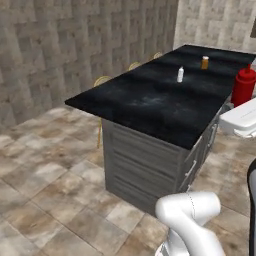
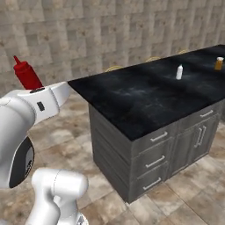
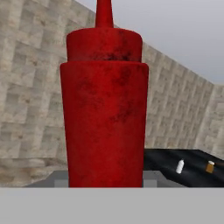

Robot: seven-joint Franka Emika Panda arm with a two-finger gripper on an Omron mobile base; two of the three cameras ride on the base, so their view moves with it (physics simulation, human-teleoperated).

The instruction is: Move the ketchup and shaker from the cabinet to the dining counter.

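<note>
The ketchup [image 3: 104,109], a red squeeze bottle with a narrow nozzle, stands upright close in front of the hand camera. My gripper [image 1: 241,104] is shut on its lower part and holds it in the air; the grey fingers show on either side of the bottle. In the right base view the ketchup [image 2: 26,74] rises above my white hand, short of the near corner of the dining counter [image 2: 132,105]. This is a long black top with white veining on a grey base [image 1: 145,100]. The shaker and the cabinet are out of view.
A slim white bottle [image 1: 180,74] and an amber jar [image 1: 204,62] stand far along the counter. Tan stool backs [image 1: 102,80] line its far side. Drawers and doors with bar handles [image 2: 156,162] face me. Tiled floor lies around the counter's near end.
</note>
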